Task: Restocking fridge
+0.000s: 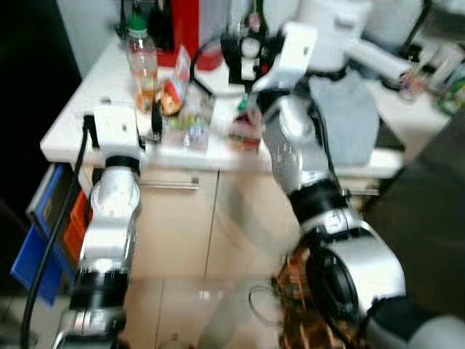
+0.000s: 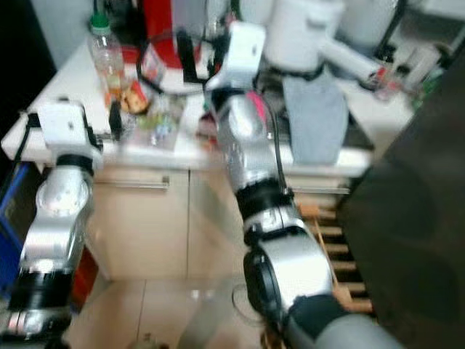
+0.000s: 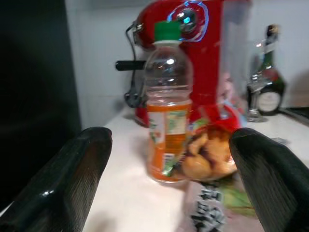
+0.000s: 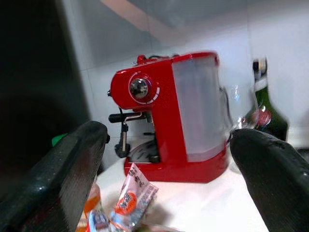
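A clear bottle (image 1: 143, 62) with a green cap and an orange label stands on the white counter (image 1: 73, 123), near its left end. A snack bag (image 3: 212, 155) leans against the bottle, and more packets (image 1: 190, 120) lie beside it. My left gripper (image 1: 155, 122) hovers at the counter's front edge, open and pointing at the bottle (image 3: 167, 96), with nothing between its fingers (image 3: 72, 179). My right gripper (image 1: 243, 58) is raised over the middle of the counter, open and empty. It faces the red coffee machine (image 4: 169, 116), with a small packet (image 4: 133, 198) below it.
A dark green bottle (image 4: 263, 106) and a glass stand beside the coffee machine. A white appliance (image 1: 334, 29) and a grey cloth (image 1: 349, 116) are on the right of the counter. Beige cabinet doors (image 1: 182, 218) are below, flat blue and orange boards at the left, and a wooden rack (image 2: 327, 233) on the floor.
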Controlling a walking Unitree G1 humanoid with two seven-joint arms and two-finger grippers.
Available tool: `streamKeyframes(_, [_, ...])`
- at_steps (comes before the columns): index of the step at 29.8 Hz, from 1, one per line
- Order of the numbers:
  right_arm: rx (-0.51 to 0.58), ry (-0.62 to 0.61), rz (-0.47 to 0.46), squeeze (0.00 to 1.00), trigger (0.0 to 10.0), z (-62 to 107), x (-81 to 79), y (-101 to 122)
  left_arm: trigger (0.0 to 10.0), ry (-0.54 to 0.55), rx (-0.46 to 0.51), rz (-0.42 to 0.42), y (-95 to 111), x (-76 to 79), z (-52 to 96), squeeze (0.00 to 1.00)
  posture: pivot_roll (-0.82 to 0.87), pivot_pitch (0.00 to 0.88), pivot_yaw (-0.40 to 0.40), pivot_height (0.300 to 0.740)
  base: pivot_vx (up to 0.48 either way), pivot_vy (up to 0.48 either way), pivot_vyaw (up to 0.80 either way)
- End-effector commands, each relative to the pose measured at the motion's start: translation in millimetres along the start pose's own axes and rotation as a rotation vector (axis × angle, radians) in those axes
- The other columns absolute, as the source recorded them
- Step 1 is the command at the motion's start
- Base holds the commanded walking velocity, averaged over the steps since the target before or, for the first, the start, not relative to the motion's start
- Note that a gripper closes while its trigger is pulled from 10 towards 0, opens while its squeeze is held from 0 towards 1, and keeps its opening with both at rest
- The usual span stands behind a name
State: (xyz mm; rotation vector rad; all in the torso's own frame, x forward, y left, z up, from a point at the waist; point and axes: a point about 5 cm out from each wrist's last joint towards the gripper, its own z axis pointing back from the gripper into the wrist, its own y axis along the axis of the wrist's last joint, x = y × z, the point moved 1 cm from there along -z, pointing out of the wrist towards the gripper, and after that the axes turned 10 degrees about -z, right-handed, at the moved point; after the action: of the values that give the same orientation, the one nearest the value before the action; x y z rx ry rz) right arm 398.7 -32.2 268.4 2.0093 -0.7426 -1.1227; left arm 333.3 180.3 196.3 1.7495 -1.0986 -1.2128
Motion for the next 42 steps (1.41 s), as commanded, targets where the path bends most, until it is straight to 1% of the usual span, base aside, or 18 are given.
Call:
streamKeyframes(1, [-0.013,-0.060,-0.102,0.24,10.0,0.6,6.7,-1,10.0,-0.019,0.018,0.001,6,8.2,1.3,0.00,0.10,0.000,-0.076,0.740,0.000,0.000,0.00])
streamKeyframes(2, [-0.013,-0.060,-0.102,0.24,10.0,0.6,6.7,-1,10.0,-0.019,0.018,0.001,6,8.2,1.3,0.00,0.10,0.000,-0.076,0.740,0.000,0.000,0.00])
streamKeyframes(3, [-0.059,-0.108,-0.134,0.16,10.0,1.5,5.2,-10,10.0,-0.019,0.016,0.001,5,8.0,1.9,0.00,0.10,0.000,-0.076,0.740,0.000,0.000,0.00])
streamKeyframes(4, [-0.085,-0.133,-0.129,0.14,10.0,2.5,4.8,-16,10.0,-0.020,0.016,0.002,5,8.0,2.1,0.00,0.10,0.000,-0.076,0.740,0.000,0.000,0.00])
streamKeyframes(5, [-0.085,-0.133,-0.129,0.14,10.0,2.5,4.8,-16,10.0,-0.020,0.016,0.002,5,8.0,2.1,0.00,0.10,0.000,-0.076,0.740,0.000,0.000,0.00])
streamKeyframes(8, [-0.162,-0.191,-0.098,0.13,10.0,6.3,5.8,-34,10.0,-0.022,0.015,0.003,5,7.7,2.6,0.00,0.09,0.000,-0.076,0.740,0.000,0.000,0.00])
streamKeyframes(9, [-0.162,-0.191,-0.098,0.13,10.0,6.3,5.8,-34,10.0,-0.022,0.015,0.003,5,7.7,2.6,0.00,0.09,0.000,-0.076,0.740,0.000,0.000,0.00])
streamKeyframes(12, [-0.226,-0.223,-0.086,0.13,10.0,7.6,6.3,-44,10.0,-0.027,0.014,0.005,5,8.1,2.9,0.00,0.10,0.000,-0.078,0.740,0.000,0.000,0.00])
streamKeyframes(17, [-0.277,-0.239,-0.006,0.13,10.0,7.1,1.0,-46,10.0,-0.029,0.014,0.006,6,8.6,3.1,0.00,0.10,0.000,-0.081,0.740,0.000,0.000,0.00])
streamKeyframes(18, [-0.291,-0.243,0.024,0.13,10.0,7.6,0.2,-48,10.0,-0.030,0.013,0.006,5,8.8,3.0,0.00,0.10,0.000,-0.081,0.740,0.000,0.000,0.00])
streamKeyframes(19, [-0.291,-0.243,0.024,0.13,10.0,7.6,0.2,-48,10.0,-0.030,0.013,0.006,5,8.8,3.0,0.00,0.10,0.000,-0.081,0.740,0.000,0.000,0.00])
streamKeyframes(20, [-0.316,-0.256,0.065,0.13,10.0,8.7,0.6,-52,10.0,-0.031,0.011,0.006,5,9.3,2.9,0.00,0.10,0.000,-0.082,0.740,0.000,0.000,0.00])
streamKeyframes(22, [-0.327,-0.264,0.077,0.13,10.0,9.3,1.2,-54,10.0,-0.032,0.011,0.006,5,9.6,2.9,0.00,0.10,0.000,-0.082,0.740,0.000,0.000,0.00])
streamKeyframes(26, [-0.387,-0.282,0.118,0.13,10.0,8.3,0.6,-64,10.0,-0.036,0.011,0.007,6,10.9,2.7,0.00,0.10,0.000,-0.088,0.740,0.000,0.000,0.00])
streamKeyframes(33, [-0.413,-0.256,0.137,0.13,10.0,4.4,-9.6,-68,10.0,-0.032,0.010,0.006,6,11.2,5.4,0.00,0.12,0.000,-0.105,0.740,0.000,0.000,0.00])
streamKeyframes(38, [-0.413,-0.265,0.152,0.13,10.0,1.3,-9.7,-67,10.0,-0.023,0.004,0.000,4,8.1,9.2,0.00,0.13,0.000,-0.115,0.740,0.000,0.000,0.00])
streamKeyframes(42, [-0.405,-0.300,0.159,0.14,10.0,-0.4,-5.4,-63,10.0,-0.018,-0.003,-0.004,3,6.4,10.8,0.00,0.13,0.000,-0.118,0.740,0.000,0.000,0.00])
